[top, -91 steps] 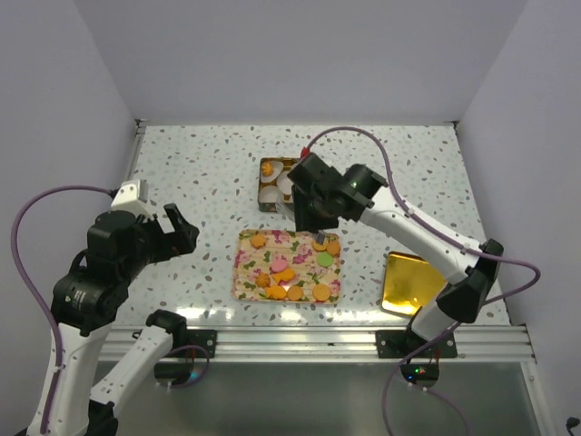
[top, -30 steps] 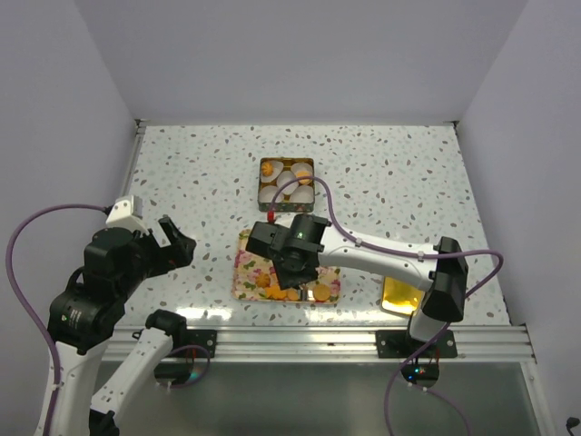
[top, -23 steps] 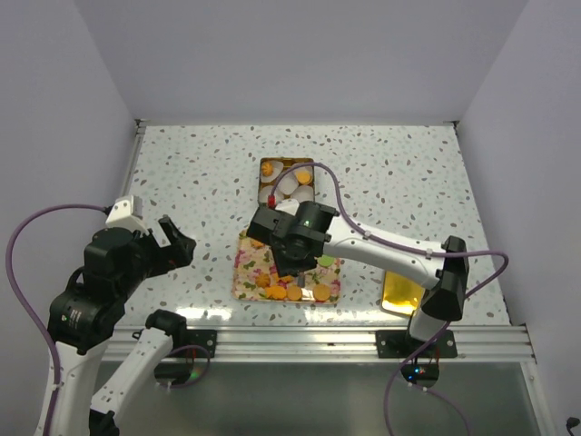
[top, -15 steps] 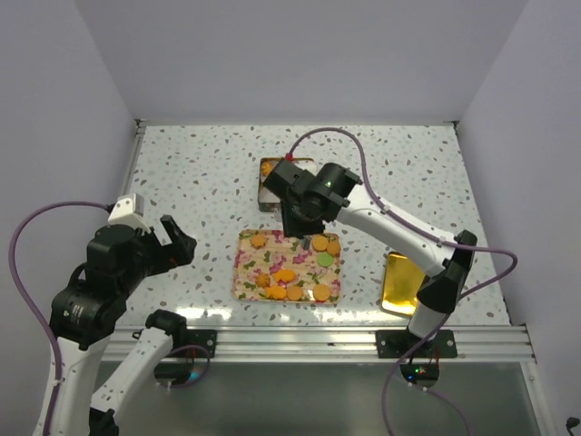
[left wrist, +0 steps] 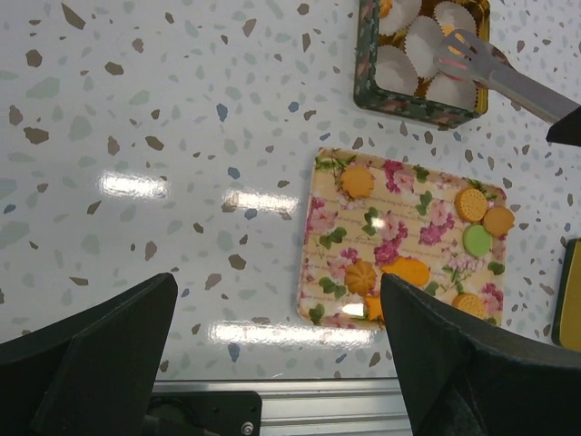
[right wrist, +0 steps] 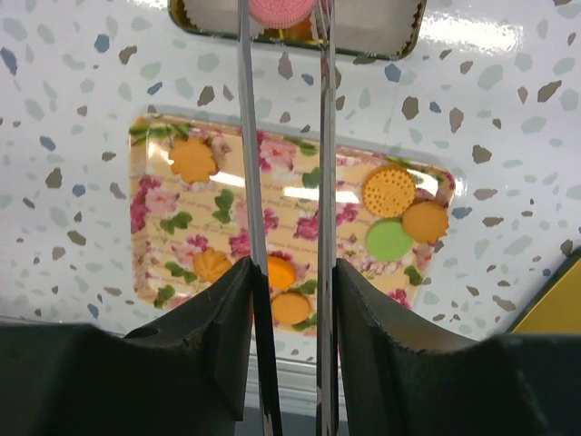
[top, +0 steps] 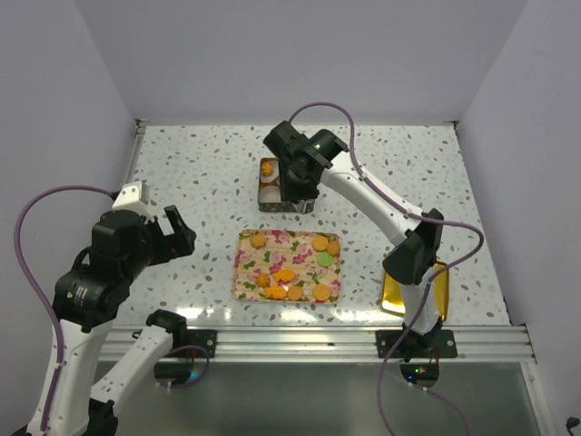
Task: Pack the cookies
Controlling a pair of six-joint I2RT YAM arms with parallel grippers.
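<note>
Item 1, right pincer (right wrist: pixel 282 18): your two long thin fingers are drawn narrow on a pink cookie (right wrist: pixel 283 7), one finger on each side of it. The tips hang over the tin (right wrist: pixel 381 38).

Item 2, tin: green floral walls, directly beneath the right pincer's tips. White paper cups (left wrist: pixel 398 69) sit inside. The far left corner cup holds something orange, too small to name.

Item 3, floral tray (left wrist: pixel 320 304): flat on the speckled table (top: pixel 200 173), just on the near side of the right pincer. It lies close to the tin without touching it.

Item 4, orange cookies (right wrist: pixel 388 189): spread over the tray below and nearer than the right pincer's tips. Two rounds lie to the right of your fingers, a flower shape to their left, and others near the tray's near edge, some partly hidden by the fingers.

Item 5, green cookie (right wrist: pixel 390 241): on the tray right of your fingers, touching the orange rounds.

Item 6, gold lid (top: pixel 408 292): on the table to the right of the right pincer and nearer than it, apart from the tray.

Item 7, left pincer (top: pixel 180 231): your fingers stand wide apart and grip nothing. It is raised above the table, with the tray ahead and to its right, well apart
</note>
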